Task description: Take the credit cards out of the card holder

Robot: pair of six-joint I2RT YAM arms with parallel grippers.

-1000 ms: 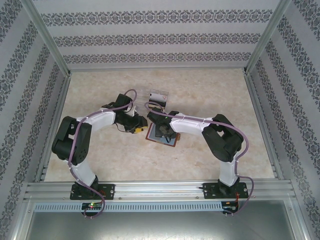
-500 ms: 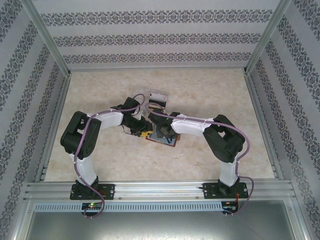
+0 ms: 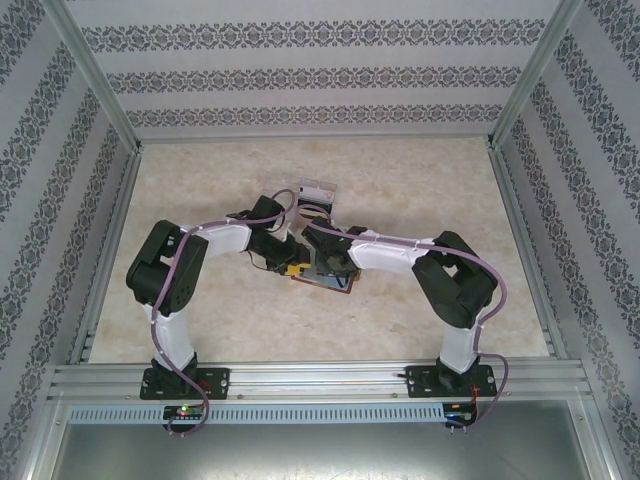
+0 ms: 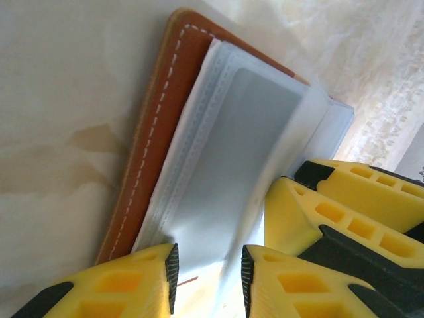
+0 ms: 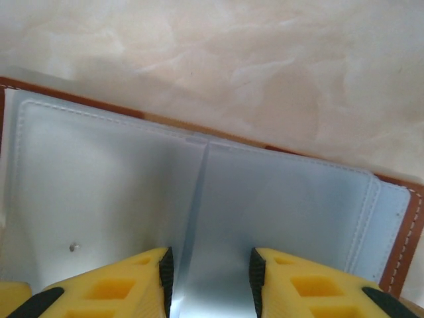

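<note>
Under left pincer [image 4: 209,271], card holder [image 4: 156,132] partly cut off

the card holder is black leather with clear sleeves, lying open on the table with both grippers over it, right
Not quite. The card holder has a brown leather cover with white stitching, not black; the left wrist view shows it. The rest stands: its clear sleeves lie open on the table, with the left gripper and the right gripper over it.
</note>
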